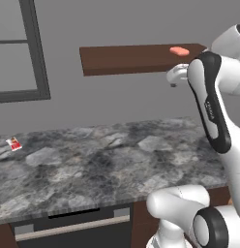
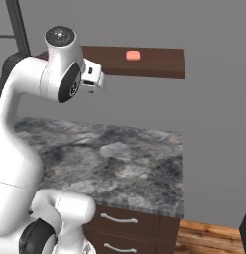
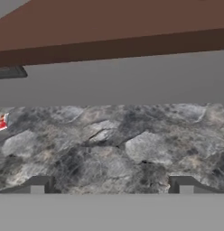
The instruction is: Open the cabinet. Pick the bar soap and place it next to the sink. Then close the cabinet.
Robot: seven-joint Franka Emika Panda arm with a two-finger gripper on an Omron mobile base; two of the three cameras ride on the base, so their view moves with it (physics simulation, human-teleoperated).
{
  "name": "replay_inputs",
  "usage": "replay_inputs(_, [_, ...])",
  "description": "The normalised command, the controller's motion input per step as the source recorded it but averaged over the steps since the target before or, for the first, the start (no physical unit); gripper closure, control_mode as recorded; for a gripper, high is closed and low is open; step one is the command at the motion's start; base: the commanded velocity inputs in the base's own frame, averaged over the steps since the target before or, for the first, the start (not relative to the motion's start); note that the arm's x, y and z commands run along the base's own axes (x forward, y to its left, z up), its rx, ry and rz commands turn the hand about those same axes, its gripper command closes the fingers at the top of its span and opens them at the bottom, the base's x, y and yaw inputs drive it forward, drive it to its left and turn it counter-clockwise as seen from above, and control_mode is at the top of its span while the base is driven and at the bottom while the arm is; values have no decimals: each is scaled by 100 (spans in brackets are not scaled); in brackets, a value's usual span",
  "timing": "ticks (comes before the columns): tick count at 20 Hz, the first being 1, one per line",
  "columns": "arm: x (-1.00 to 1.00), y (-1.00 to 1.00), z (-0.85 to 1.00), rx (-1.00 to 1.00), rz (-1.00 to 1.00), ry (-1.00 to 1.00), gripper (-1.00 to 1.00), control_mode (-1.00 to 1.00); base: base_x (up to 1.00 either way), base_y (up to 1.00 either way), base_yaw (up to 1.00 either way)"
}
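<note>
With its two fingertips well apart, the gripper [image 3: 112, 185] hangs above the marbled counter [image 3: 109, 149] — the brown shelf [image 3: 114, 34] crosses the top of the hand view. On that wall shelf lies the salmon-pink bar soap [image 2: 133, 55]; a red-and-white packet [image 1: 14, 144] rests on the counter — left base view.

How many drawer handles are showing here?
2: the upper handle on the top drawer below the counter, the lower handle on the drawer beneath it. The arm may hide others.
</note>
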Motion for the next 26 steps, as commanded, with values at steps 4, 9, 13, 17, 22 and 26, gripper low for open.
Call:
replay_inputs(4, [16,-7,20,8,0,0,-100,-100,0,0,0])
replay_inputs(9, [0,-9,17,13,0,0,-100,-100,0,0,0])
replay_inputs(13, [-17,-4,0,3,-3,0,-100,-100,0,0,0])
replay_inputs(17, [0,0,6,-4,-10,0,-100,-100,0,0,0])
replay_inputs(22, [0,0,29,-18,-13,0,-100,-100,0,0,0])
replay_inputs(26, [2,0,33,-18,-17,0,-100,-100,0,0,0])
